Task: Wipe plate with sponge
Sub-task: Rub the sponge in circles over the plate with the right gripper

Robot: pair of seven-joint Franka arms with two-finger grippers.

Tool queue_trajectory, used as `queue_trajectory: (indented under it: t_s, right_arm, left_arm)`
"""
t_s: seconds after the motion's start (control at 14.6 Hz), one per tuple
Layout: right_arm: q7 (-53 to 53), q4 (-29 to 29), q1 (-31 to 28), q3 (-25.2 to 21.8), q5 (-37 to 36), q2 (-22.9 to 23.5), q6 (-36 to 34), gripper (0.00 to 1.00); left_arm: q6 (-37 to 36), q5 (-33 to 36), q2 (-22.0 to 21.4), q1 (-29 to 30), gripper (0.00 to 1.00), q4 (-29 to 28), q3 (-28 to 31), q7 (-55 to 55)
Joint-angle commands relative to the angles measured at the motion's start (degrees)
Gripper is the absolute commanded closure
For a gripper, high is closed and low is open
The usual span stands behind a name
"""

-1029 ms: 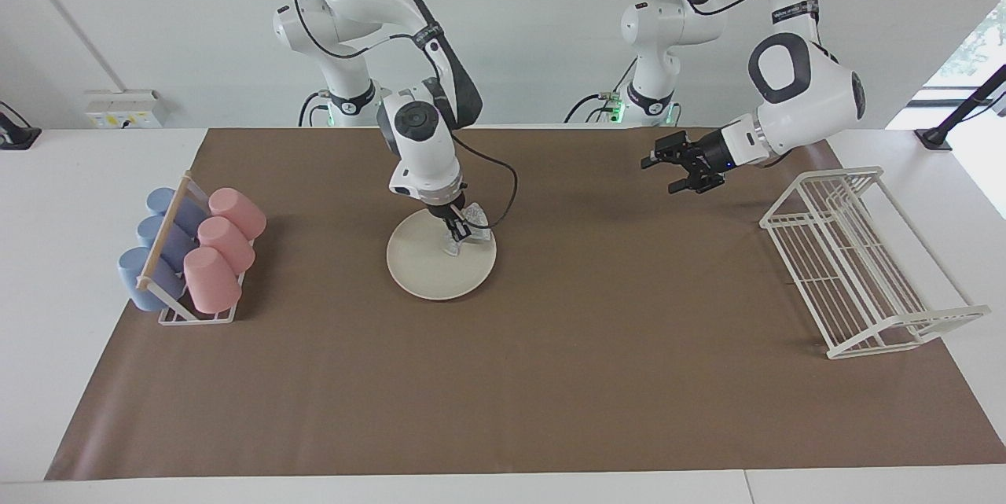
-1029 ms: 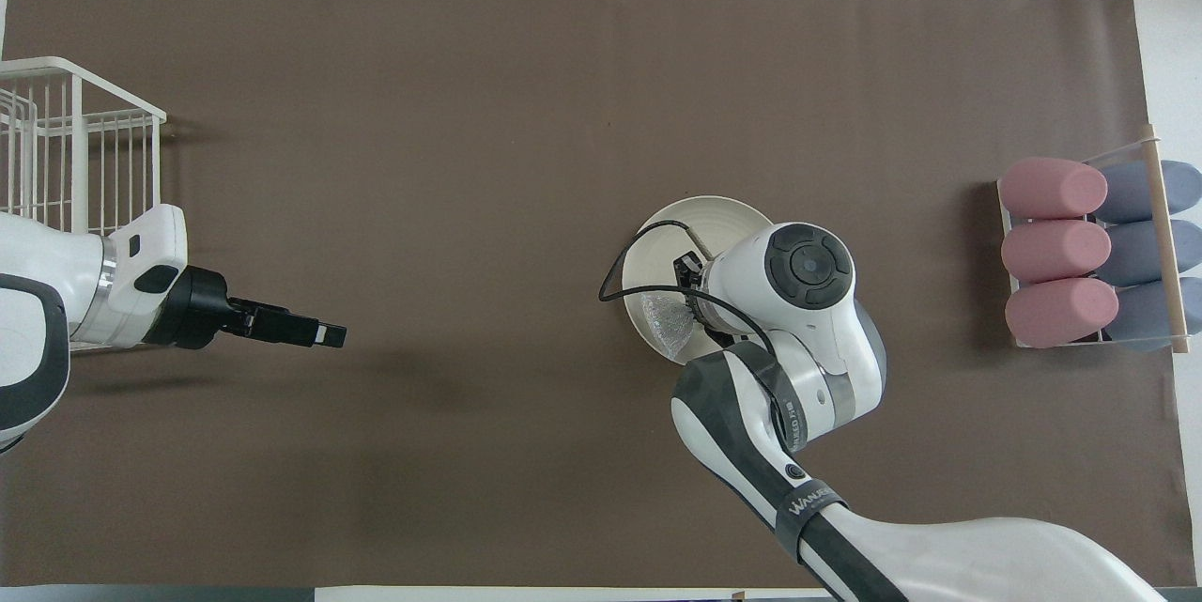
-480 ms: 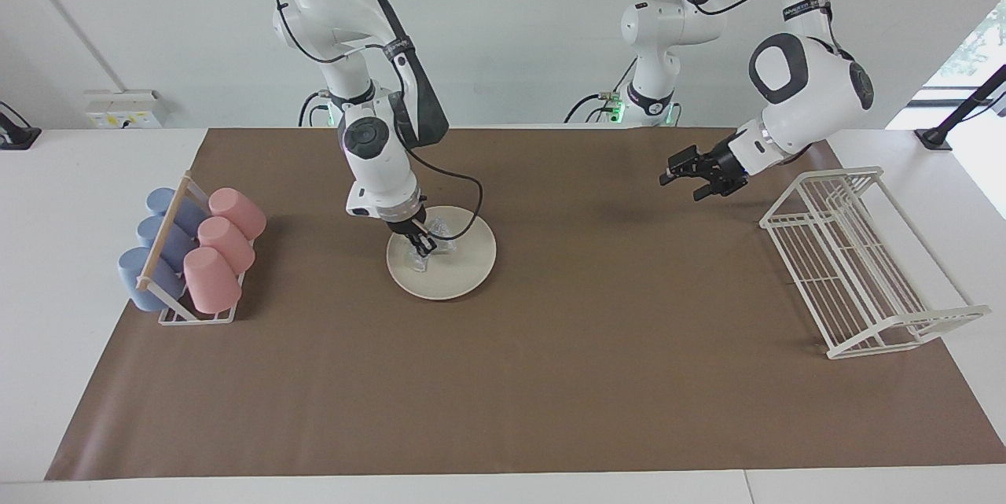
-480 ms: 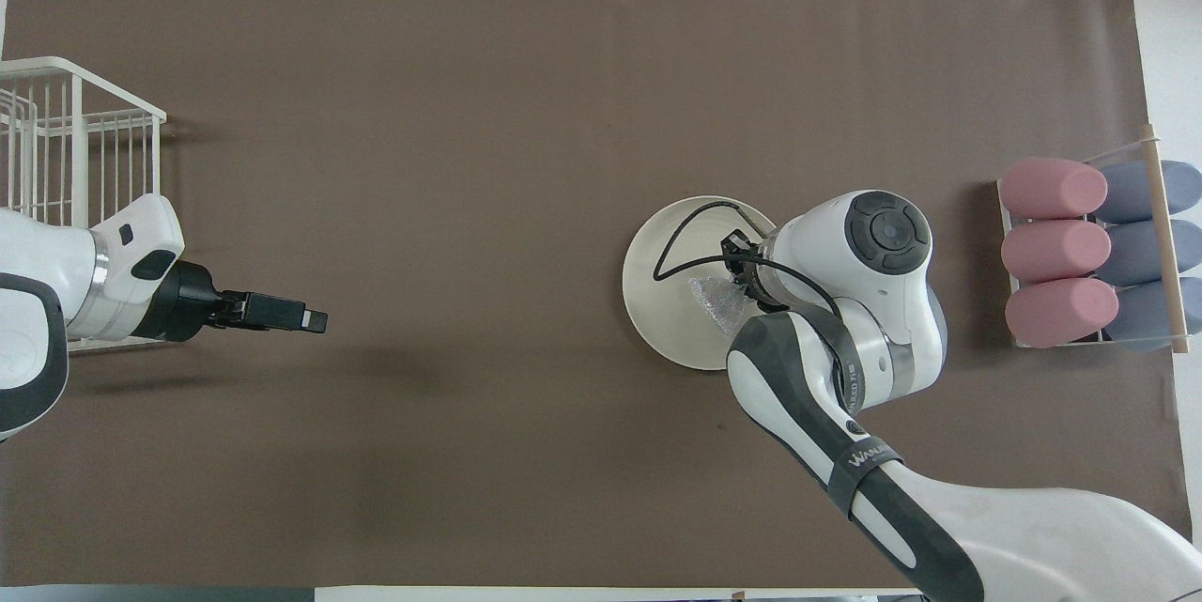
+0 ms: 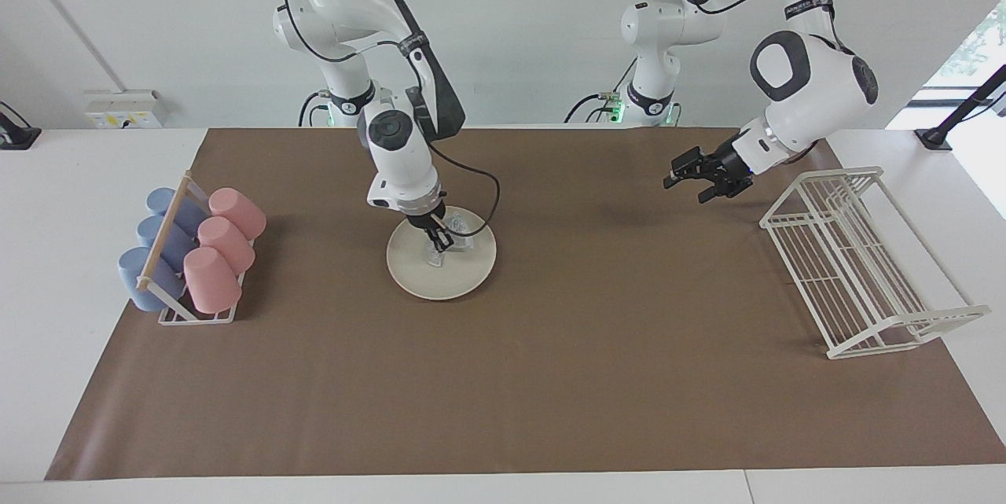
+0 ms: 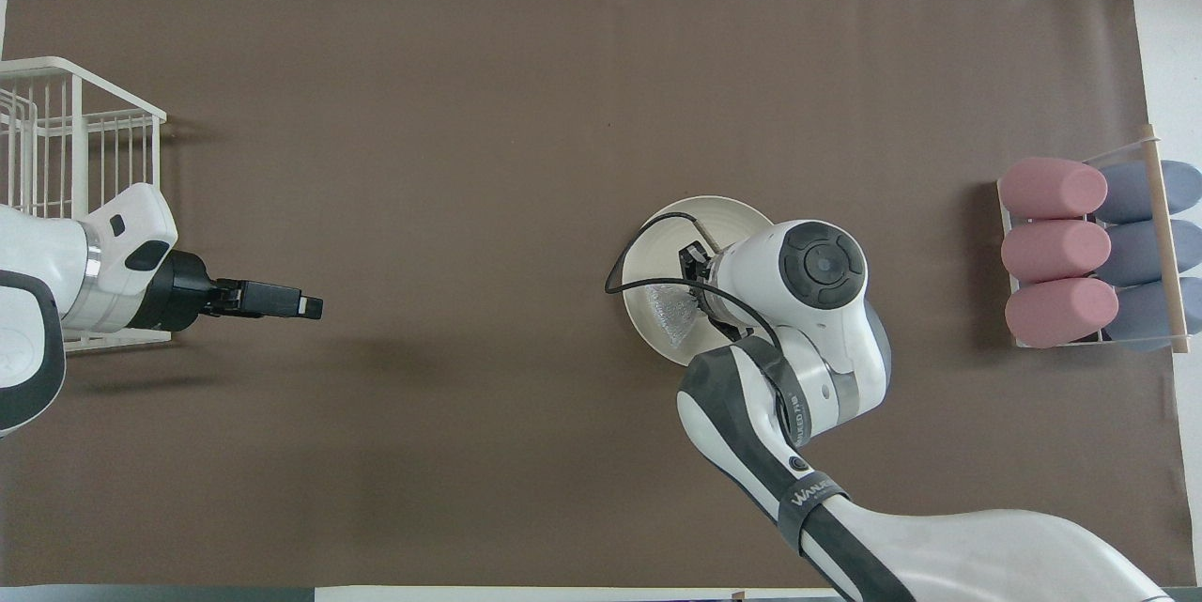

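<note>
Jaws of the right gripper pinch the small silvery-grey mesh sponge down on the round cream-white plate mid-desk, bare plate surface lying farther from the robots, while the left gripper, jaws open, waits over the desk near the white wire rack.

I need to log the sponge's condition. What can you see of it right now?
The sponge is a small silvery-grey pad of wrinkly, shimmering mesh, crumpled and floppy. It lies on the cream plate, on the part nearer the robots, pinched in the right gripper, which points down onto it. Its underside is hidden.
</note>
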Motion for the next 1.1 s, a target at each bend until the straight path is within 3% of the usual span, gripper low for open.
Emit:
queue_trajectory:
  t_s: [0.0,0.21,0.75,1.03]
  right_arm:
    - [2.9,-0.4,0.4,0.4,0.4,2.0,2.4,1.00]
    - [1.4,-0.4,-0.2,0.3,0.4,2.0,2.5,1.00]
    - [-24.8,-0.2,-9.8,0.0,-0.2,1.6,1.9,1.00]
    - [-24.7,-0.3,-9.7,0.0,-0.2,1.6,2.0,1.00]
  left_arm:
    - [1.0,1.4,0.3,-0.2,0.00,0.6,-0.2,-1.2]
    - [1.6,1.4,0.3,-0.2,0.00,0.6,-0.2,-1.2]
    - [2.0,1.5,0.4,-0.3,0.00,0.6,-0.2,-1.2]
    - [2.5,1.5,0.4,-0.3,0.00,0.6,-0.2,-1.2]
